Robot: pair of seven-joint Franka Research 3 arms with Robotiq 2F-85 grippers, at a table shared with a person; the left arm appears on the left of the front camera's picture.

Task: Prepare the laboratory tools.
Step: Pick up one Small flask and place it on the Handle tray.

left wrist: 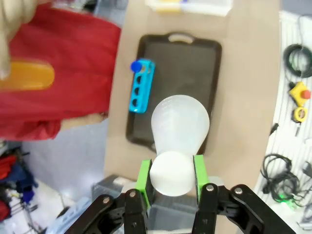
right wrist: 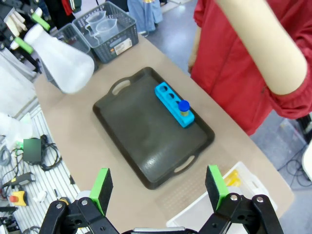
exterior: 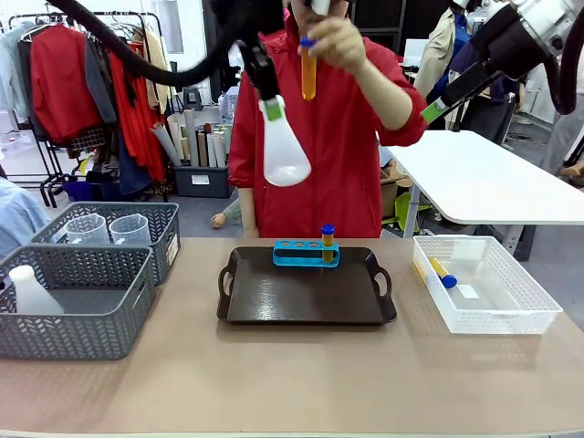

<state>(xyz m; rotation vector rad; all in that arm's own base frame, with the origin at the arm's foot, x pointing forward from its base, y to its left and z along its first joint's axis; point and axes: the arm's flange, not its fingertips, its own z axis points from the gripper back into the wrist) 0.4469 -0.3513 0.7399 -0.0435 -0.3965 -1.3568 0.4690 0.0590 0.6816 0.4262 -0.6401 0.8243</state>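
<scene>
My left gripper (left wrist: 170,176) is shut on the neck of a translucent white conical flask (exterior: 285,155), which hangs high above the table. Under it a dark tray (exterior: 306,297) carries a blue tube rack (exterior: 306,255) with one blue-capped orange tube (exterior: 328,239) standing in its right end. A person in red holds another orange tube (exterior: 308,75) up in one hand, just right of the flask. My right gripper (right wrist: 158,187) is open and holds nothing, high above the table's right side, looking down on the tray (right wrist: 151,141) and rack (right wrist: 170,101).
Two grey baskets stand at the left: the near one (exterior: 82,315) holds a white flask (exterior: 32,292), the far one (exterior: 160,224) clear beakers (exterior: 109,228). A white mesh bin (exterior: 497,306) at the right holds an orange tube (exterior: 443,272). Bare tabletop lies in front of the tray.
</scene>
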